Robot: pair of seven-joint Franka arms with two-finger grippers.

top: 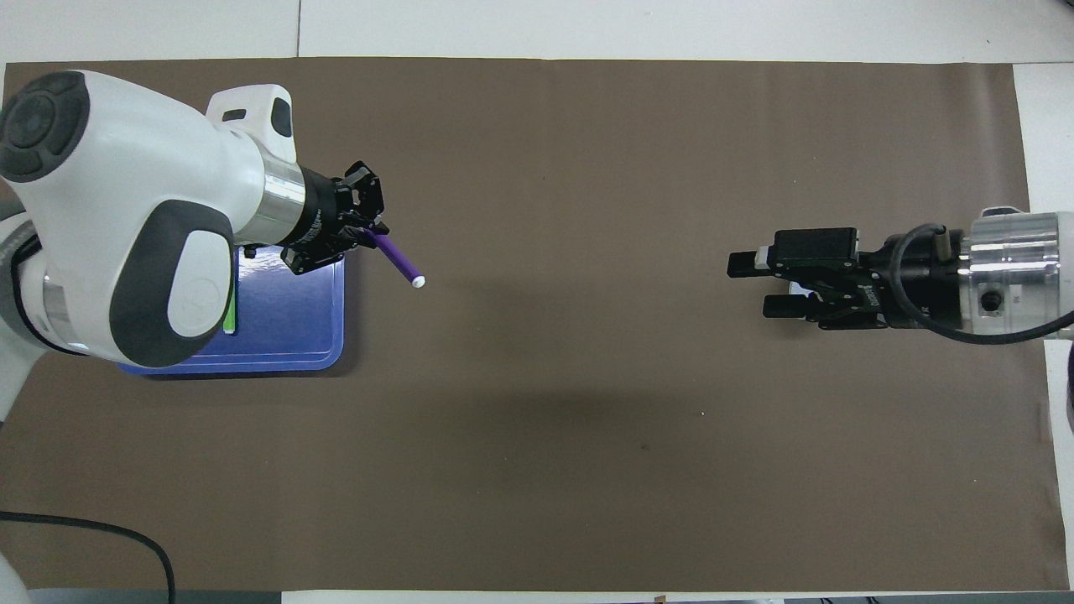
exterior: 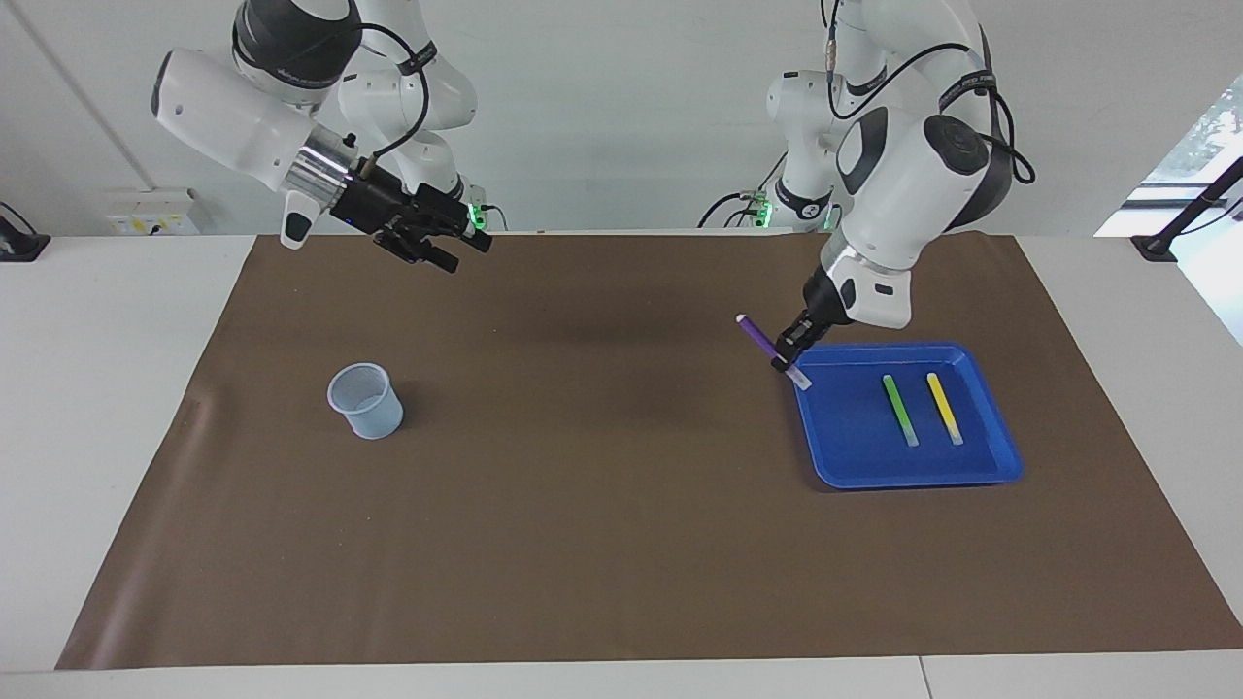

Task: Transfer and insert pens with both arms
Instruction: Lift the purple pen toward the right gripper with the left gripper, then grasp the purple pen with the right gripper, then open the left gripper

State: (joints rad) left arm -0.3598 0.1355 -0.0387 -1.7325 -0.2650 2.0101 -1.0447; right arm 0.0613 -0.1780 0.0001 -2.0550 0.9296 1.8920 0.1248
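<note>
Pens first: in the facing view we see the purple pen (exterior: 760, 340) clamped in the left gripper (exterior: 789, 351), whose fingers are closed on it near its pale cap end. It is tilted, that cap end low over the corner of the blue tray (exterior: 855, 456) and the other end pointing up toward ten o'clock, over the brown mat (exterior: 602, 544). On the tray floor we find the green pen (exterior: 899, 410) and the yellow pen (exterior: 943, 408) lying side by side, apart from each other, the yellow one closer to the left arm's end of the tabletop (exterior: 97, 437). At nine o'clock from the tray, well apart from it, a pale mesh cup (exterior: 366, 400) stands upright on the mat. Above the mat at about one o'clock from the cup we see the right gripper (exterior: 464, 250) raised in the air, its fingers spread and holding nothing.

From overhead, we see the left gripper (top: 369, 236) over the tray's (top: 285, 356) edge, with the purple pen (top: 396, 260) sticking out toward four o'clock over the mat (top: 570, 419). The left arm covers most of the tray; only a sliver of the green pen (top: 231, 312) shows beside it. At three o'clock, well apart, the right gripper (top: 747, 283) hangs with its fingers parted, over the cup (top: 798, 289), which peeks out between them.
</note>
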